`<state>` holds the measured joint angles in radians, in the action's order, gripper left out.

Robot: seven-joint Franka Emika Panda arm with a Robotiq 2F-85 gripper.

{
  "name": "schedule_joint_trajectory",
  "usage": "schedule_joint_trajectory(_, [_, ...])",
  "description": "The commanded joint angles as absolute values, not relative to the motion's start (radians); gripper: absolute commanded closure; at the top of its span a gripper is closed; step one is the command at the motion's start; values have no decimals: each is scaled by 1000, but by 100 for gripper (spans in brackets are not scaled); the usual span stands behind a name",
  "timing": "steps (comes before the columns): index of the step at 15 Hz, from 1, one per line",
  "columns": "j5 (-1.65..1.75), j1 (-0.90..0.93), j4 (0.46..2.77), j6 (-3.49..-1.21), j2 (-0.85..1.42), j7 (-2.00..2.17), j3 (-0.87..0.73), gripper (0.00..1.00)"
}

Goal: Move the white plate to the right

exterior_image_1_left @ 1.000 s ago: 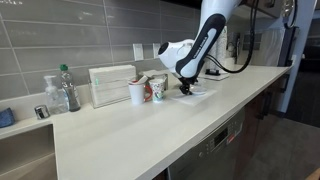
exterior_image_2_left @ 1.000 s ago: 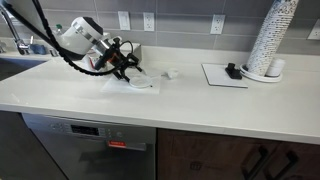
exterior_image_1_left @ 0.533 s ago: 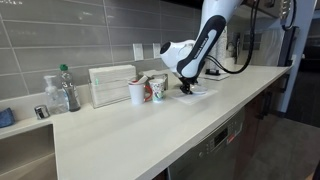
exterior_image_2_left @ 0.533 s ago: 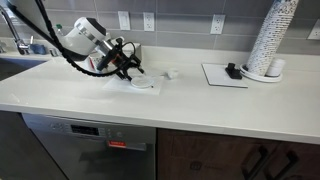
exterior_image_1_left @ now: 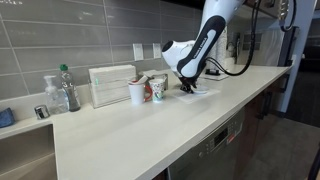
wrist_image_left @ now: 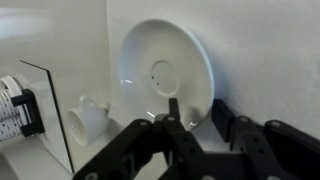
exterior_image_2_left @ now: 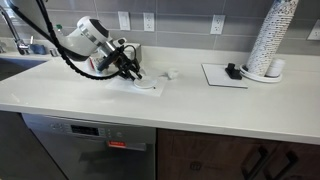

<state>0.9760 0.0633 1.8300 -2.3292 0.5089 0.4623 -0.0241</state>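
Note:
The white plate (wrist_image_left: 165, 75) lies flat on the pale counter, small and round with a low rim. It also shows under the gripper in both exterior views (exterior_image_1_left: 198, 91) (exterior_image_2_left: 145, 84). My gripper (wrist_image_left: 198, 112) reaches down over the plate's near edge. One finger (wrist_image_left: 175, 108) is over the dish's inner surface and the other (wrist_image_left: 222, 115) is just outside the rim. The jaws are partly drawn in with a gap still showing between them, and the rim sits in that gap. The plate rests on the counter, not lifted.
A small white cup (wrist_image_left: 88, 120) stands upright beside the plate. A white mat (exterior_image_2_left: 225, 75) with a black object and a tall cup stack (exterior_image_2_left: 272, 40) sits further along. Two cups (exterior_image_1_left: 137, 92), a napkin box (exterior_image_1_left: 112, 85) and a bottle (exterior_image_1_left: 67, 88) stand by the wall.
The jaws have narrowed around the plate's rim. The arm and the plate have hardly shifted.

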Motion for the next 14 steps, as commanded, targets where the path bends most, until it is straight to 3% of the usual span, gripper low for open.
schedule_joint_trajectory(1, [905, 59, 1812, -2346, 535, 436, -28, 81])
schedule_joint_trajectory(4, [869, 67, 1804, -2334, 538, 438, -35, 100])
schedule_joint_trajectory(14, [913, 126, 1814, -2277, 501, 500, -69, 98])
